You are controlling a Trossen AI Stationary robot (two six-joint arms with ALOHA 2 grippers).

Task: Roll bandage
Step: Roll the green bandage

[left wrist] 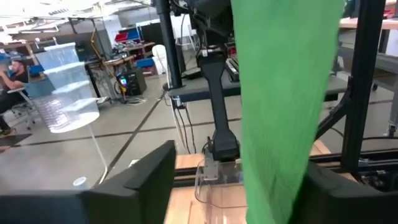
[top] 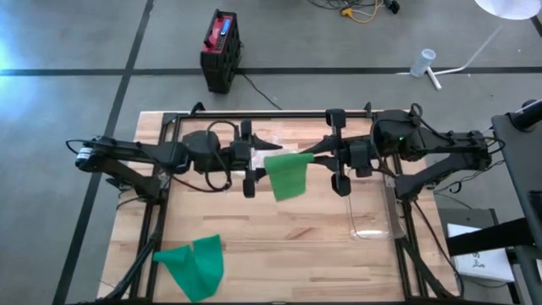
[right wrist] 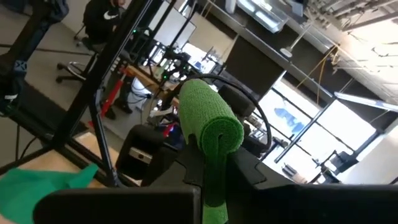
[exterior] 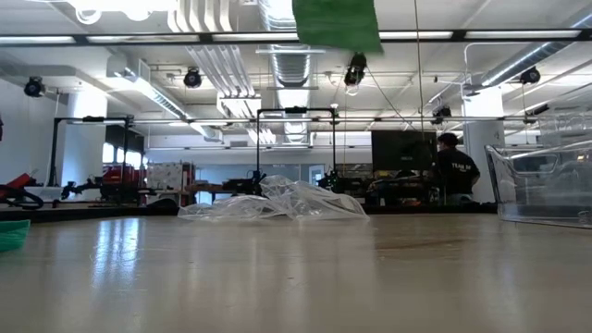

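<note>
Between the two arms, above the worktop, the right tool is clamped tight on the rolled end of the green bandage, its fingers pinching just under the coil. Facing it, the left tool stands open, the free tail hanging between its fingers without being gripped. That tail drapes flat and limp: soft, light, stretchy stuff, likely to sag or unwind. Best held at the coil, tail kept taut.

Bandage between both arms, above table
</note>
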